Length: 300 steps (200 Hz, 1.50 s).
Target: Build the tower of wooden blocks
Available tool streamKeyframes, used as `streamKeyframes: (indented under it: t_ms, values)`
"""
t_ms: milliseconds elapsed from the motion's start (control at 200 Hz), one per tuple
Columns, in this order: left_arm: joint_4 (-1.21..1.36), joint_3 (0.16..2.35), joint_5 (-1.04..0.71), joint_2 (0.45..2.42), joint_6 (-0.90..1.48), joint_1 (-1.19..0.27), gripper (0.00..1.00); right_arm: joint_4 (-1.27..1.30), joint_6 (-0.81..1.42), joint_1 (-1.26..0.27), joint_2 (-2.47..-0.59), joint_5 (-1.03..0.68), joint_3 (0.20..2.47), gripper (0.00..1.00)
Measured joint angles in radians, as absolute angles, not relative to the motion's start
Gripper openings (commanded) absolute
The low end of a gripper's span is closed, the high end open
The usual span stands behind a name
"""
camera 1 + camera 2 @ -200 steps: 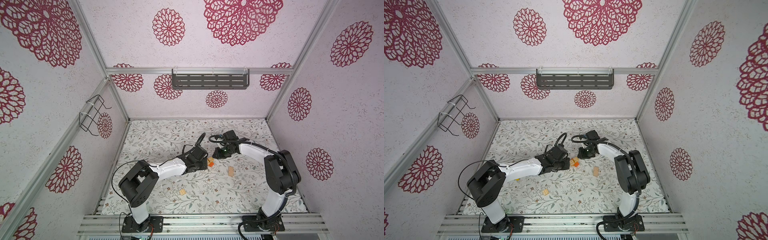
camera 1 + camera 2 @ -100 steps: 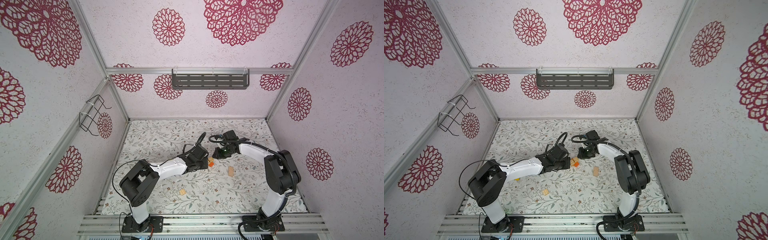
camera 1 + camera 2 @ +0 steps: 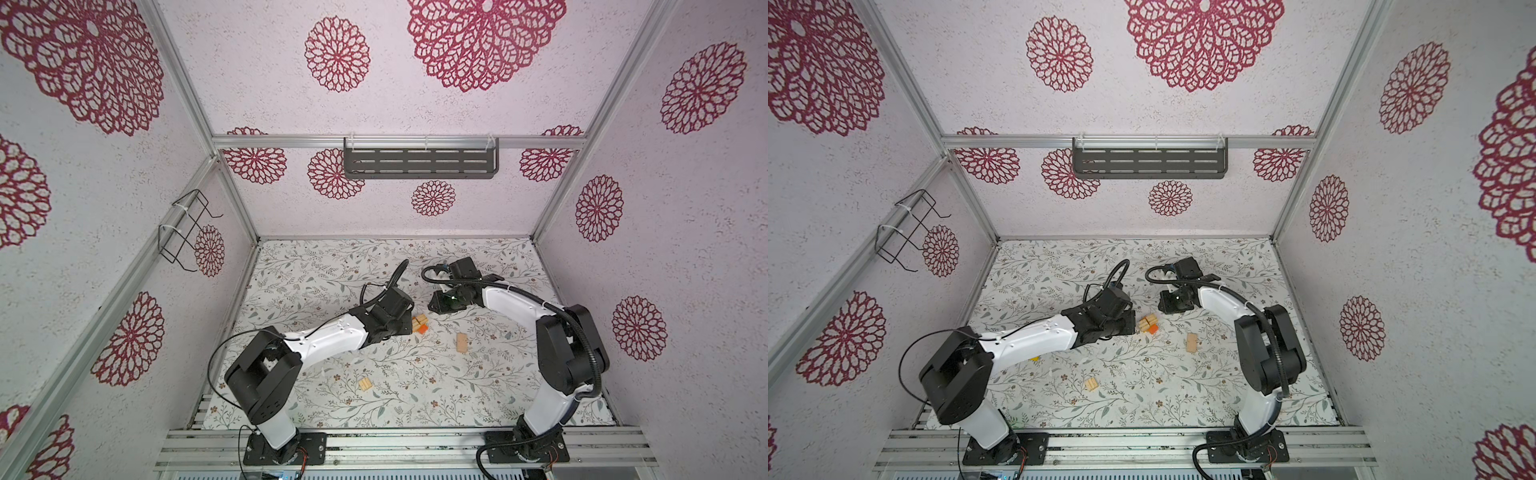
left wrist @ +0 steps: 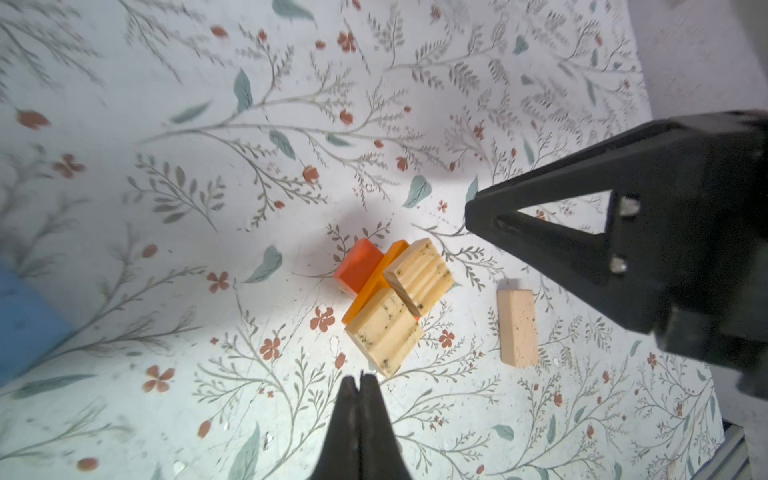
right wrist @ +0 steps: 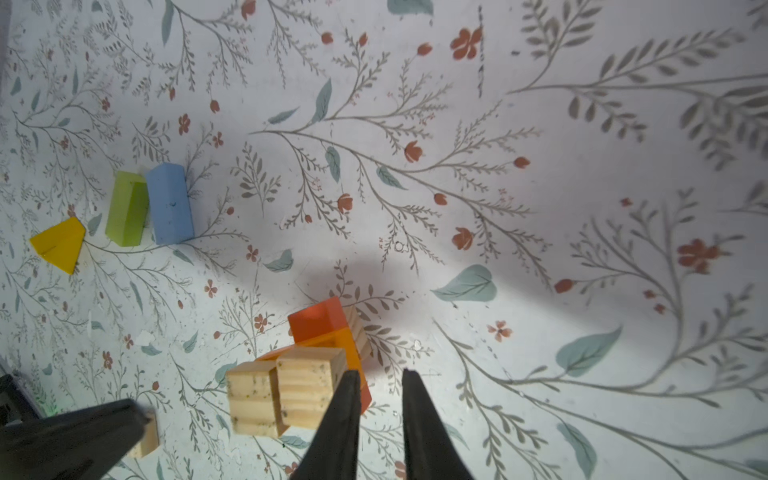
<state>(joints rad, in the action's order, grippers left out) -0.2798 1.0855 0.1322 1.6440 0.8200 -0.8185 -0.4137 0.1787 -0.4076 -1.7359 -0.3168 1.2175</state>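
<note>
Our right gripper (image 5: pixel 377 376) had just parted its jaws, empty, at the mid-table tower (image 3: pixel 419 323), so we judged its latest placement done; our left gripper (image 4: pixel 360 381) sat closed, empty, on its left.

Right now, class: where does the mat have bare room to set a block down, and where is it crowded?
Free: the far strip of mat below the back wall, and the near patch between the grooved tan block and the right arm's base. Crowded: the middle, where left pincer and right pincer flank the tower, a loose tan block beside it.
</note>
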Motion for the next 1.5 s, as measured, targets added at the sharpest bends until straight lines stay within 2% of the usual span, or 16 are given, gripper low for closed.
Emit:
streamKeyframes:
  t_ms: [200,420,460,951,1201,1501]
  values:
    - [-0.351,1.071,0.226,1.421,0.797,-0.807,0.68,-0.467,0.184,-0.408,-1.626,-0.267,1.229,0.31]
    - [-0.485,0.969,0.313,1.204,0.818,-0.746,1.00,-0.553,0.206,-0.471,-1.565,-0.191,1.232,0.35]
    - [-0.513,0.946,0.327,1.168,0.823,-0.734,0.97,-0.576,0.213,-0.503,-1.565,-0.164,1.239,0.37]
    - [-0.866,0.818,0.382,0.738,0.867,-0.529,0.97,-0.625,0.472,-0.963,-1.583,0.075,1.279,0.51]
    - [-0.929,0.818,0.391,0.701,0.884,-0.488,0.97,-0.613,0.551,-1.108,-1.792,0.124,1.408,0.52]
    - [-0.916,0.752,0.365,0.672,0.902,-0.472,0.97,-0.600,0.601,-1.184,-1.956,0.126,1.478,0.56]
